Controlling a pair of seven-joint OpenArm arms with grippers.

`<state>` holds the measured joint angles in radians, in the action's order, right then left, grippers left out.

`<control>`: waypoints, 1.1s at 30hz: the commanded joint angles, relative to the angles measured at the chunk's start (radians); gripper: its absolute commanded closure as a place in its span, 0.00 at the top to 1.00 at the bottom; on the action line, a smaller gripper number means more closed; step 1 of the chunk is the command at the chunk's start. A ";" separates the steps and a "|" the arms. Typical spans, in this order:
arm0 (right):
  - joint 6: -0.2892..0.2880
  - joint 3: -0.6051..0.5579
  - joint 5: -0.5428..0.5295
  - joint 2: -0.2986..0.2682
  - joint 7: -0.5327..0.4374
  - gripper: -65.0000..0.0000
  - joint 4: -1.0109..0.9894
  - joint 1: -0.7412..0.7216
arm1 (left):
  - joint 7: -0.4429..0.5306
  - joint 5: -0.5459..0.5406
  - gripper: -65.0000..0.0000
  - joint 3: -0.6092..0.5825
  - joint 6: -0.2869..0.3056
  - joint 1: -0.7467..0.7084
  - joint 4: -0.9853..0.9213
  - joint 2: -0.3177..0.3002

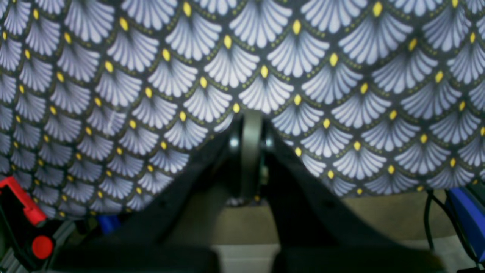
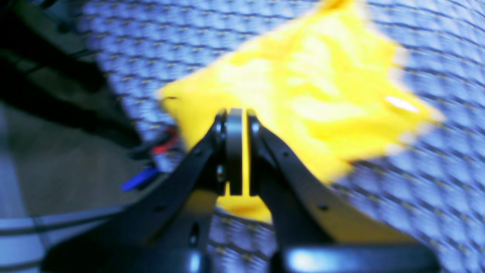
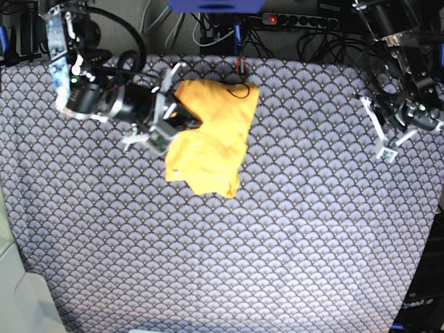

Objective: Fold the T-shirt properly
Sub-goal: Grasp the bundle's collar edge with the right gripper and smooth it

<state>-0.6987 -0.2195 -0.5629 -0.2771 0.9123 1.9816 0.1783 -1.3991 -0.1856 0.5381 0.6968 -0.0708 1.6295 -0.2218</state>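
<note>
Blue-grey scallop-patterned cloth (image 3: 277, 243) covers the whole counter, each fan shape tipped with a small yellow dot. On the far left part of this cloth, seen from the base camera, lies the T-shirt (image 3: 211, 142), plain yellow-orange and bunched into a rumpled, partly folded heap with a small pale tag showing at its near left corner.

The right gripper (image 3: 170, 114) reaches in from the left of the base view and hovers above the shirt's left part. In the right wrist view its jaws are pressed together with nothing caught between them, so it is not gripping the T-shirt (image 2: 303, 94); that view is blurred.

The left gripper (image 3: 386, 146) sits well apart from the shirt, near the counter's right edge in the base view. Its wrist view shows the jaws closed with nothing between them, above bare patterned cloth (image 1: 265, 57).

Cables and a power strip (image 3: 298, 21) run along the far edge behind the counter.
</note>
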 commanded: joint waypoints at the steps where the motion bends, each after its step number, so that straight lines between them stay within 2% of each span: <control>1: 0.001 -0.018 -0.022 -0.004 -0.028 0.00 0.008 -0.009 | 0.003 -0.004 0.00 0.018 0.001 -0.010 0.018 -0.015; 4: 0.001 -0.067 -0.019 -0.004 -0.072 0.00 -0.028 -0.013 | 0.003 -0.004 0.00 0.058 0.001 -0.019 0.018 -0.015; 8: 0.001 -0.076 -0.019 -0.004 -0.129 0.00 -0.123 -0.021 | 0.003 -0.004 0.00 0.093 0.001 -0.047 0.018 -0.018; 15: 0.001 -0.134 -0.019 -0.040 -0.236 0.00 -0.328 -0.075 | 0.003 -0.004 0.00 0.101 0.001 -0.073 0.018 -0.041; 28: 0.001 -0.139 -0.015 -0.075 -0.261 0.00 -0.345 -0.086 | 0.003 -0.004 0.00 0.101 0.001 -0.073 0.018 -0.041; 33: 0.001 -0.139 0.042 -0.067 -0.301 0.00 -0.428 -0.087 | 0.003 -0.004 0.00 0.104 0.001 -0.076 0.018 -0.046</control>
<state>-0.6991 -0.3630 -0.5503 -0.3355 0.5953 1.5455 0.0978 -1.3952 -0.1886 0.6342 0.6968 -0.1520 1.6306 -0.2497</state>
